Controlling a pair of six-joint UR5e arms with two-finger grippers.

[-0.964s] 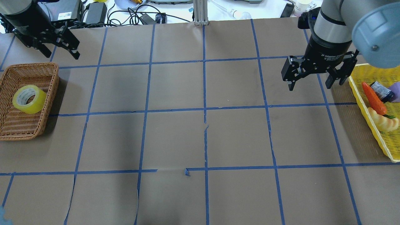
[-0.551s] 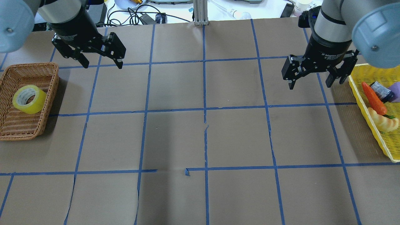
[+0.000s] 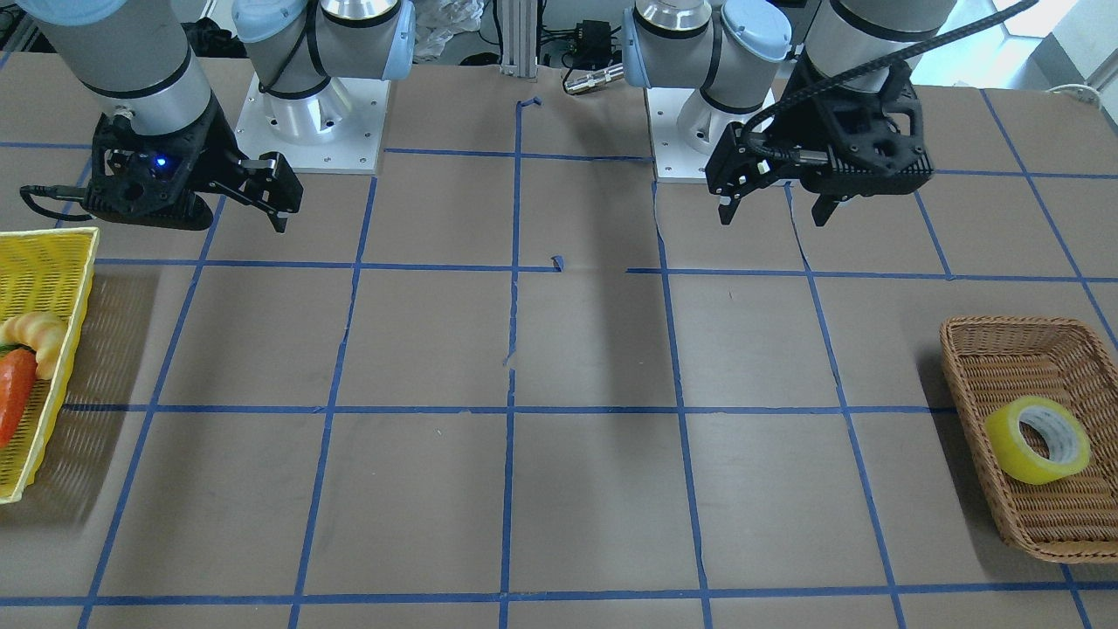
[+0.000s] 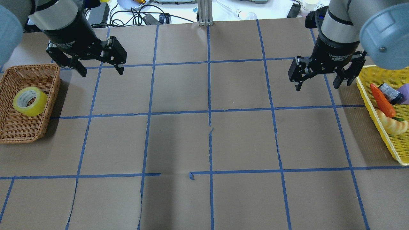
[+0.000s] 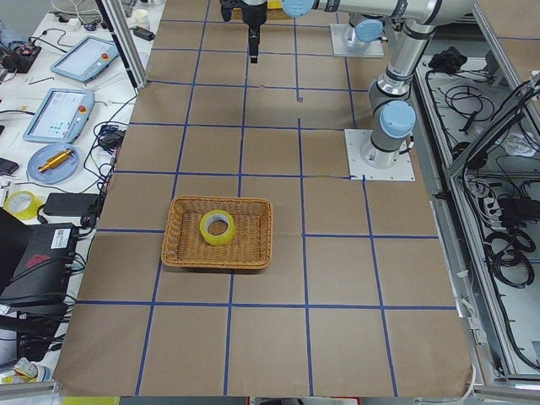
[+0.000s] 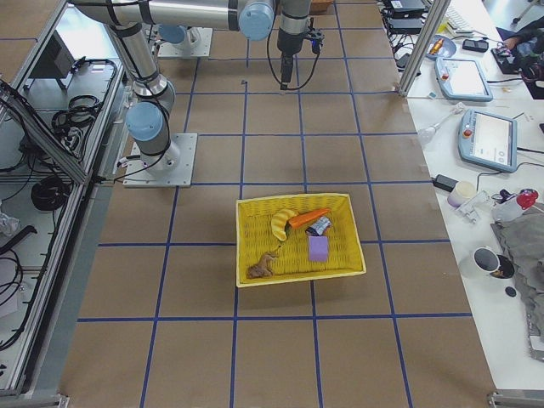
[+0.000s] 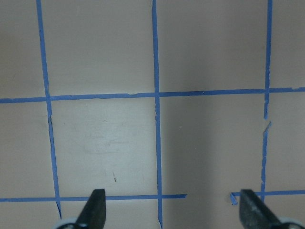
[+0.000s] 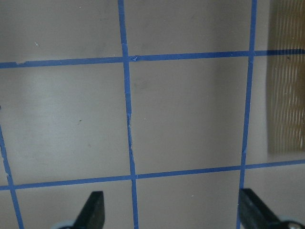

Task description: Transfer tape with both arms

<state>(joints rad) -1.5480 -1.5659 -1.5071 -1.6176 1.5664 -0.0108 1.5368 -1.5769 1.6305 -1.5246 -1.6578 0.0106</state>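
The yellow tape roll [image 4: 29,101] lies tilted in a brown wicker basket [image 4: 19,134] at the table's left edge; it also shows in the front view [image 3: 1039,439] and the left side view [image 5: 217,227]. My left gripper [image 4: 102,72] hangs open and empty above the table, to the right of and beyond the basket, apart from the tape. Its wrist view shows the open gripper [image 7: 174,212] over bare brown paper. My right gripper [image 4: 316,88] is open and empty near the right side, and its wrist view [image 8: 172,210] shows only paper and grid lines.
A yellow basket [image 4: 380,123] at the right edge holds a toy carrot [image 4: 381,100], a croissant-like piece [image 4: 393,124] and other small items. Blue tape grid lines cross the brown paper. Cables and devices lie beyond the far edge [image 4: 143,16].
My left arm swung right from the far left corner, then came a little toward the robot, its gripper staying open. The right gripper and the tape stayed put.
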